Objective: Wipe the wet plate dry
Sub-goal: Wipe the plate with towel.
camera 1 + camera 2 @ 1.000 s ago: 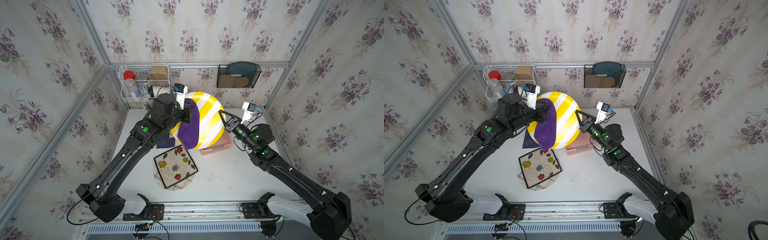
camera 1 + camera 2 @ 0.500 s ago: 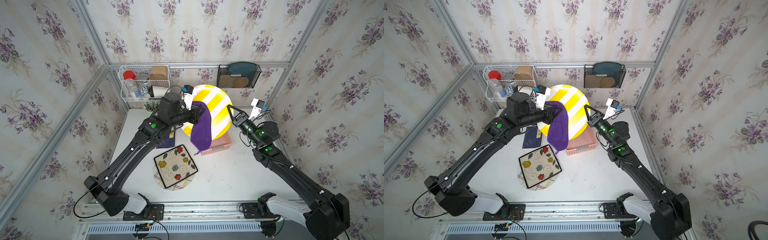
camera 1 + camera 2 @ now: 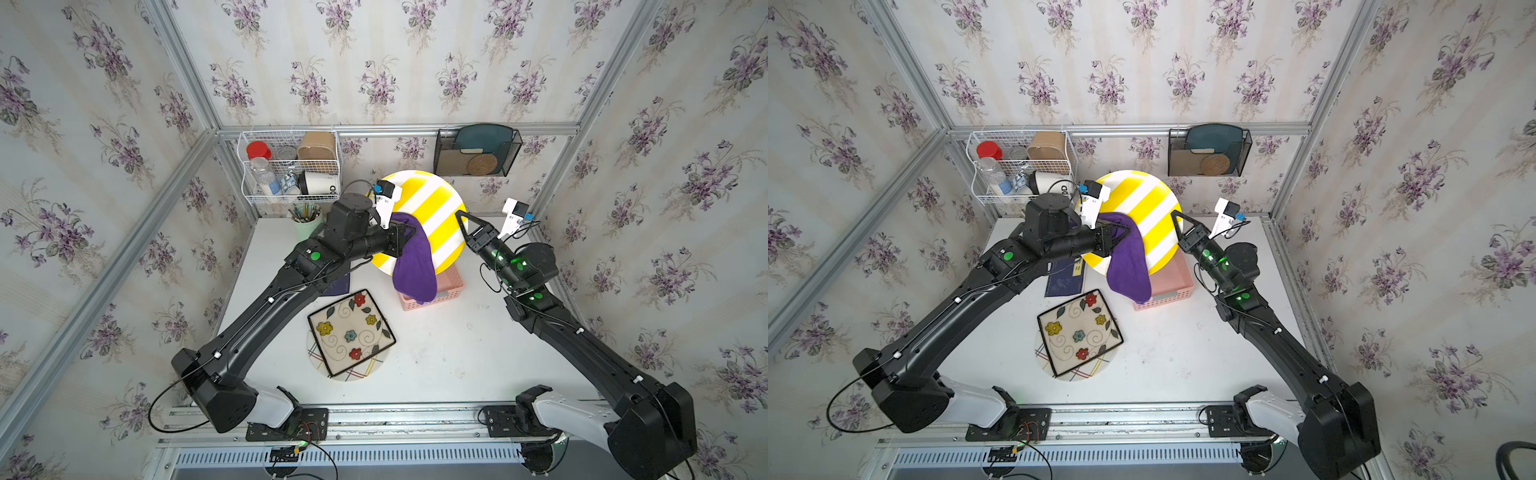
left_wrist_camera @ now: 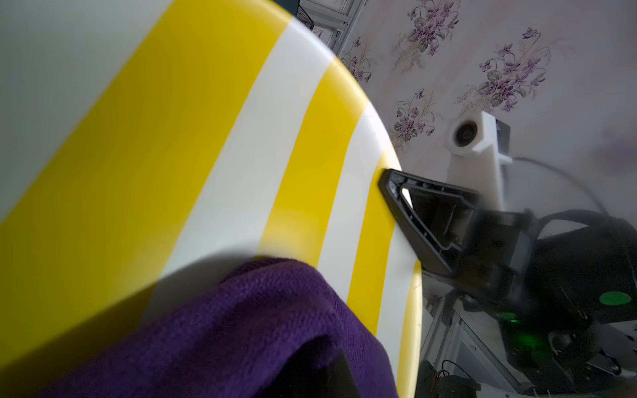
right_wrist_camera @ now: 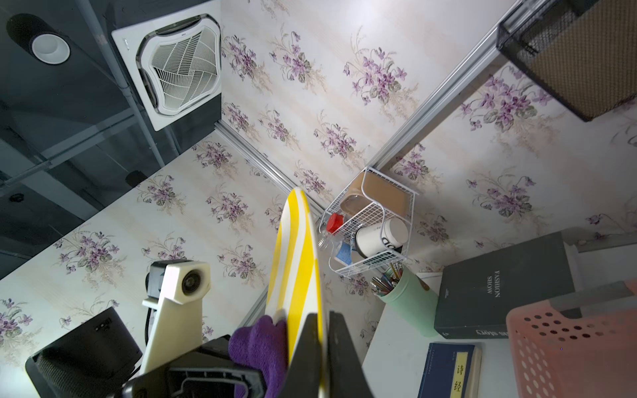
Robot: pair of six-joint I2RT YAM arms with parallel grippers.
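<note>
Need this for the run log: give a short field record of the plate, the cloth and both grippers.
striped plate: yellow and white, held up on edge above the table
right gripper: shut on the striped plate's rim
left gripper: shut on the purple cloth, pressing it against the plate's face
cloth tail: hangs past the plate's lower edge, in front of the pink basket
also on table: floral dish

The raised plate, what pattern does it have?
The plate has broad yellow and white stripes; the left wrist view shows it best.
</note>
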